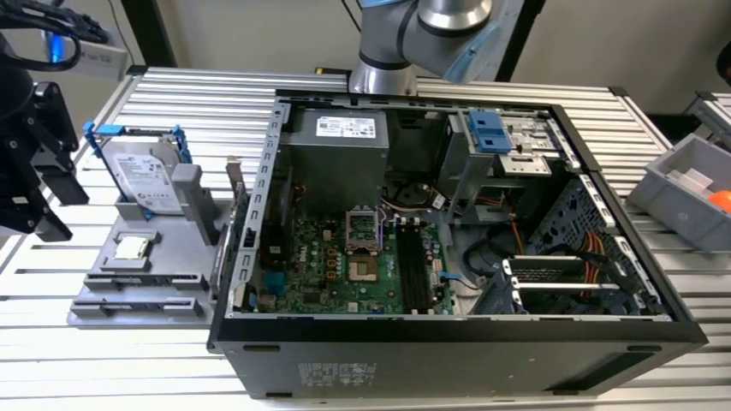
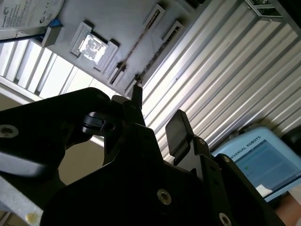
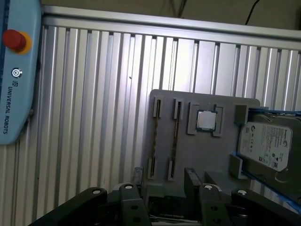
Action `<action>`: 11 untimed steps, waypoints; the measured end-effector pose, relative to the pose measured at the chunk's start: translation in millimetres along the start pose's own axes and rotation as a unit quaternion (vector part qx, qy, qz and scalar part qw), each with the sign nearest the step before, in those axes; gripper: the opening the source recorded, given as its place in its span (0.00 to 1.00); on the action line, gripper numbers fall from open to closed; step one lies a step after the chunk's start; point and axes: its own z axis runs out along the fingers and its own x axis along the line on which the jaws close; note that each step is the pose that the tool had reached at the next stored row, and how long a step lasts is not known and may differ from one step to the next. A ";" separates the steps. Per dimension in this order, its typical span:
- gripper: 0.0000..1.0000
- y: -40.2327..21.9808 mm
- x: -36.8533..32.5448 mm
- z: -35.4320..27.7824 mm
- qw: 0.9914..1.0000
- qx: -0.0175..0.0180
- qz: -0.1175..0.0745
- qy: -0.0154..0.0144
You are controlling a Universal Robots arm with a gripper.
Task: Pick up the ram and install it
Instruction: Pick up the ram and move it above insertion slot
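The ram (image 3: pixel 173 139) stands on edge in the grey fixture (image 3: pixel 204 155), a thin dark strip held between two slotted end blocks. In the second wrist view I see it (image 2: pixel 136 44) as the same narrow line. Nothing is touching it. On the same fixture, just beside the ram's slot, the small square processor chip (image 3: pixel 205 120) lies flat in its pocket. Beyond that the hard drive (image 3: pixel 268 141) leans in its blue frame. The fixture sits on the ribbed aluminium table (image 3: pixel 94 117), close against the open computer case (image 1: pixel 457 338) on the exterior view's left. The memory slots (image 1: pixel 417 265) run along the motherboard inside the case, well apart from the ram.

My tool (image 3: pixel 163 181) is open: its two fingers (image 3: pixel 136 178) stand apart with nothing between them. It hangs above the table at the fixture's end, clear of the ram. In the first wrist view the ram's line runs into the gap between the fingers, nearer one than the other.

I judge this to be the approach to the pick; the ram is not yet gripped, and installing has not begun. The grasp calls for centring the gap over the board's thin edge and keeping the fingers square to its flat faces. The tool must then come straight down without clipping the end blocks or the neighbouring ram board.
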 end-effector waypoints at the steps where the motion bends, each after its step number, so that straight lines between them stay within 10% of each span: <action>1: 1.00 0.0 0.0 0.2 1.000 0.000 0.000 0.000; 11: 1.00 -0.1 -0.1 3.7 1.000 -0.002 0.000 0.001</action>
